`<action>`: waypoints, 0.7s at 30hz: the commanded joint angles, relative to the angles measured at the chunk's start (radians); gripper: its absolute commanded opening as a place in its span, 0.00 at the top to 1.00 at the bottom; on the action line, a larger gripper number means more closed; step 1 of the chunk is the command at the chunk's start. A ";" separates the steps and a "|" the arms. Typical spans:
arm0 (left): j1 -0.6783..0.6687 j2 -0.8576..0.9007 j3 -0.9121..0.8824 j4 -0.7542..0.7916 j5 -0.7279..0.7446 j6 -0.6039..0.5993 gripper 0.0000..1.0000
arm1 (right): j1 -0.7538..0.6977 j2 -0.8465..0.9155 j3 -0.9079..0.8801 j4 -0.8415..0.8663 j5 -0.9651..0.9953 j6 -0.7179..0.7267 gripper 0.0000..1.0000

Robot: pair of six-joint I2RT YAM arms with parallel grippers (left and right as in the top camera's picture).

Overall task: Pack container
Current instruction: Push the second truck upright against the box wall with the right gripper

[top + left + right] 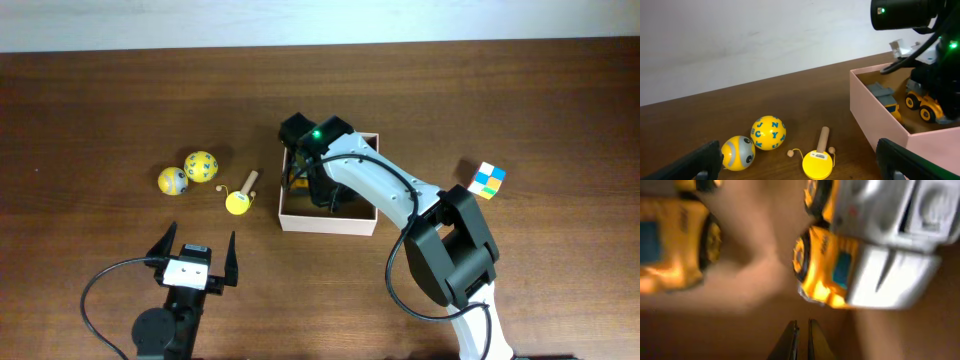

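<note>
Partly packed: yellow trucks point(925, 102) lie in container point(330, 223) at frame centre, right end effector point(802, 332) closed empty inside it, left end effector point(196, 250) open lower left; two balls point(201, 166), paddle point(238, 203) and cube point(487, 180) left on table point(100, 100).

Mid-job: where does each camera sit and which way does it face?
Overhead: above the table, facing down at a slant; box, two balls, left arm, right arm show.
Left wrist: low over the table, facing the box's side; open fingers at bottom corners.
Right wrist: inside the box, close on yellow trucks; shut fingertips below.
Shared: both wrist views show yellow trucks.
</note>
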 commanded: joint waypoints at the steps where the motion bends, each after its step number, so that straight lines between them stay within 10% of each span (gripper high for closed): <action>1: 0.003 -0.006 -0.008 0.002 -0.004 0.013 0.01 | -0.011 -0.038 -0.003 0.043 0.005 -0.039 0.95; 21: 0.003 -0.006 -0.008 0.002 -0.004 0.013 0.01 | -0.103 -0.038 -0.003 0.209 0.006 -0.191 0.95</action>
